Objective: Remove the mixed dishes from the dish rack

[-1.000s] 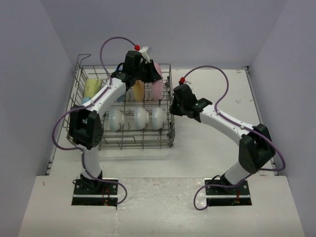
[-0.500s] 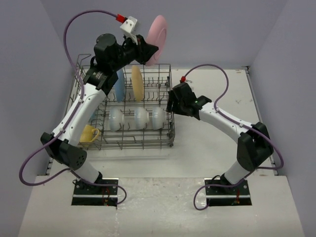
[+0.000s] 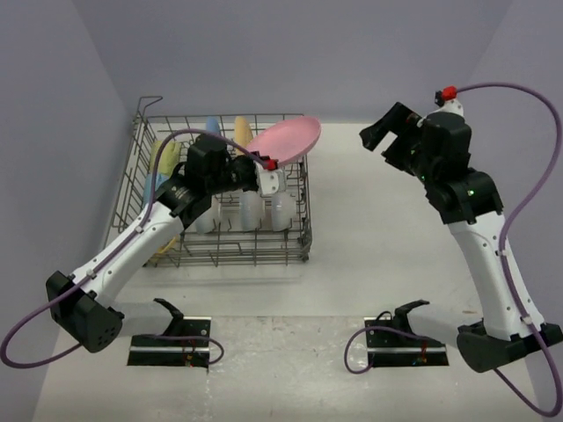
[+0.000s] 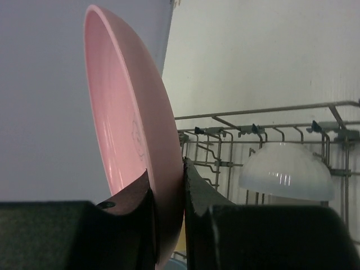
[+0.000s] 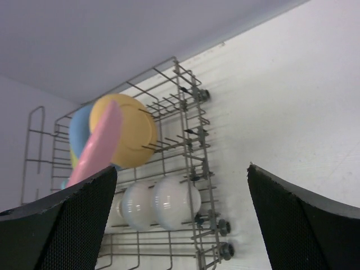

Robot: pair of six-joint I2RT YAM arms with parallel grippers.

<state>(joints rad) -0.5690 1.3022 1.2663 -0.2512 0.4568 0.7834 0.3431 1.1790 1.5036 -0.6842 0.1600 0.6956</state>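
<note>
Pink plate (image 4: 126, 124) rim inside left claw (image 4: 166, 169)

The white matte table (image 3: 378, 251) is carrying one thing directly: a large rectangular grey metal wire dish rack (image 3: 307, 230). It is sitting just below the left gripper (image 3: 262, 167) and well apart from the right gripper (image 3: 384, 141), off to its left.

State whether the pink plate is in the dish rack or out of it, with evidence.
Out: the left gripper clamps the pink plate by its rim, holding it tilted above the dish rack.
</note>
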